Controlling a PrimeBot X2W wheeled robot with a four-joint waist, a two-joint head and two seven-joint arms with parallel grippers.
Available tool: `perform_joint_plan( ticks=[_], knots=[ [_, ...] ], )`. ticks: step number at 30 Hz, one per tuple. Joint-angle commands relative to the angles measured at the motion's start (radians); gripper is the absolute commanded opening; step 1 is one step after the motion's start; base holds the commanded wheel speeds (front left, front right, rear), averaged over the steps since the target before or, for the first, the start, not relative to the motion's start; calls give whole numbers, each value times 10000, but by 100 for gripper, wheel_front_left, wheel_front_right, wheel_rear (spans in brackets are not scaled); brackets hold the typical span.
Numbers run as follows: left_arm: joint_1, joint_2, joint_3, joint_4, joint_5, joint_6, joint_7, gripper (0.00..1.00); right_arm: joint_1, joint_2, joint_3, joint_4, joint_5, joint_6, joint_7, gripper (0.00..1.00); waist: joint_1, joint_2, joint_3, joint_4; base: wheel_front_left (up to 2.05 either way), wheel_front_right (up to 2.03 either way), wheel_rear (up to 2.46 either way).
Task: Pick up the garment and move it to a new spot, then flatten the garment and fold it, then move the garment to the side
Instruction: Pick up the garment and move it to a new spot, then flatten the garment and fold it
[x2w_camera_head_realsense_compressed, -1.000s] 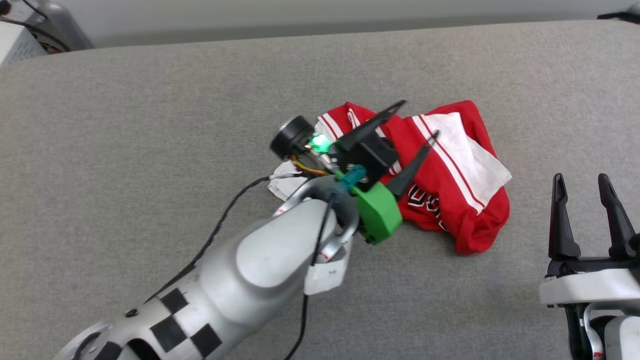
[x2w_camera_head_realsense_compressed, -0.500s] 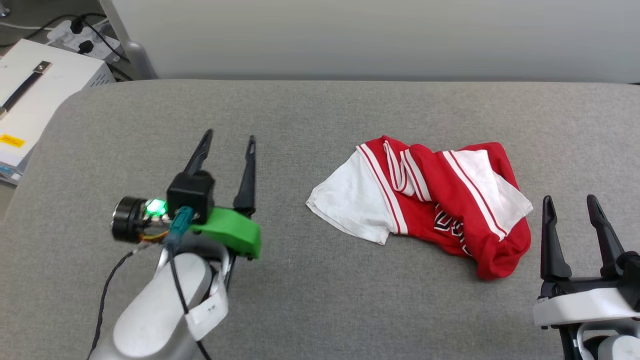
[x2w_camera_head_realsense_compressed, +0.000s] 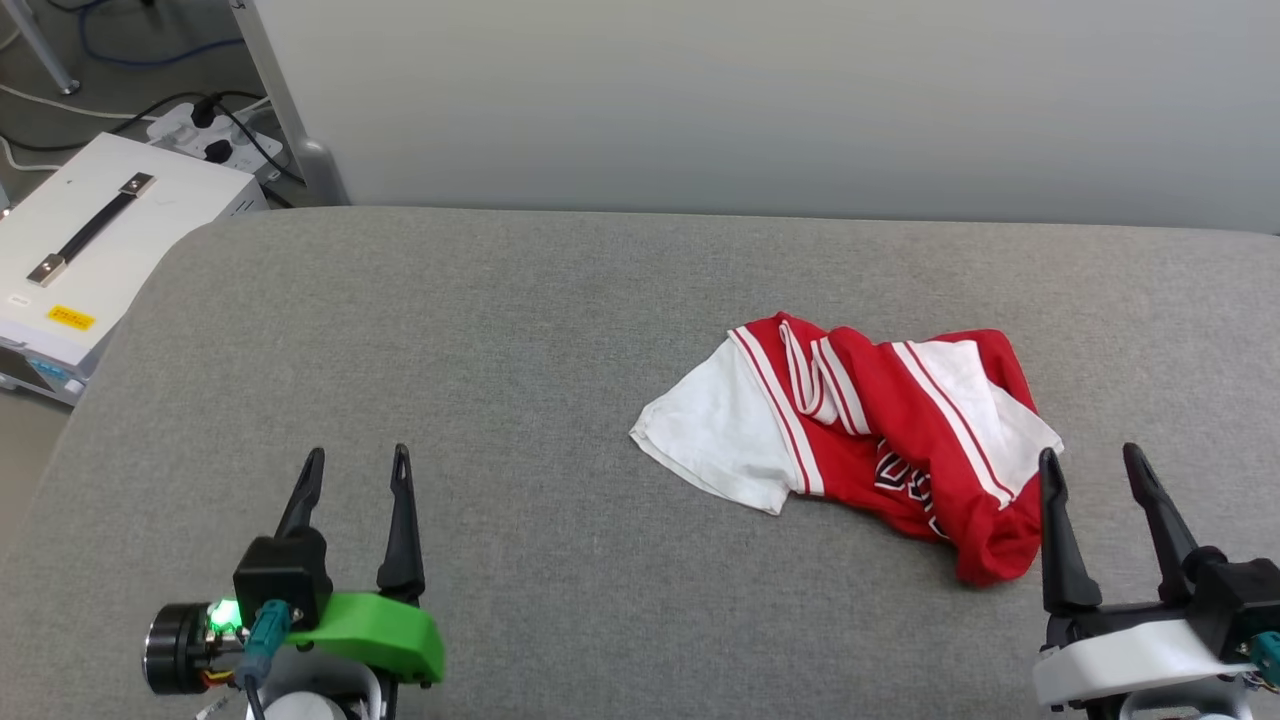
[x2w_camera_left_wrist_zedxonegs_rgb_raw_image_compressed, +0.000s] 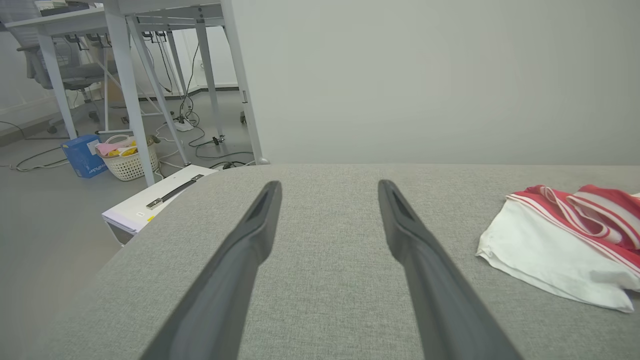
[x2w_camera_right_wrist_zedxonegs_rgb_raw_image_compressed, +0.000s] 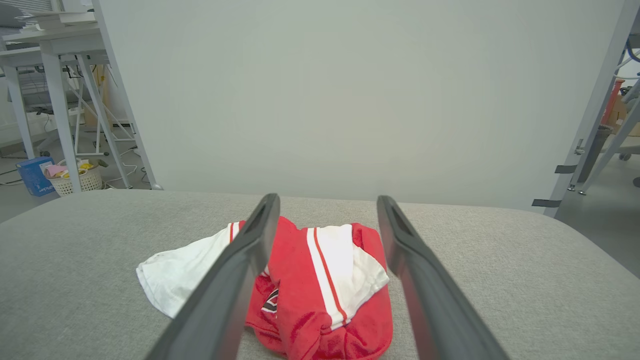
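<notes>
Nearest, the left gripper (x2w_camera_head_realsense_compressed: 357, 455) sat low on the left, its two fingers spread apart and holding nothing. The right gripper (x2w_camera_head_realsense_compressed: 1090, 455) sat low on the right, also spread apart and empty, just beside the garment (x2w_camera_head_realsense_compressed: 880, 420). I think both were open so they could grab cloth. The garment lay in a crumpled heap on the right half of the grey table (x2w_camera_head_realsense_compressed: 500, 350), one white sleeve poking left. It was not flat or folded yet. Lots of bare table lay to its left, good room for spreading. Farther back, the table's edge ran close to a pale wall (x2w_camera_head_realsense_compressed: 760, 100).
</notes>
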Motion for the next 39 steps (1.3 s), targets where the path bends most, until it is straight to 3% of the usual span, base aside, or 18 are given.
perform_joint_plan(
  ticks=[1,18,39],
  knots=[
    [306,-141,174,-49,179,-162,-58,100,155,-5,97,67,37,-9,-46,100,1,0,-70,12,0,0,0],
    [1294,-1439,1582,344,1460,-1594,-58,100,626,-5,587,786,216,-9,-46,100,1,0,-271,75,0,0,0],
    [1295,-2114,2510,675,2282,-2411,-59,100,108,-5,207,553,-63,-9,-46,100,1,0,-209,64,0,0,0]
  ],
)
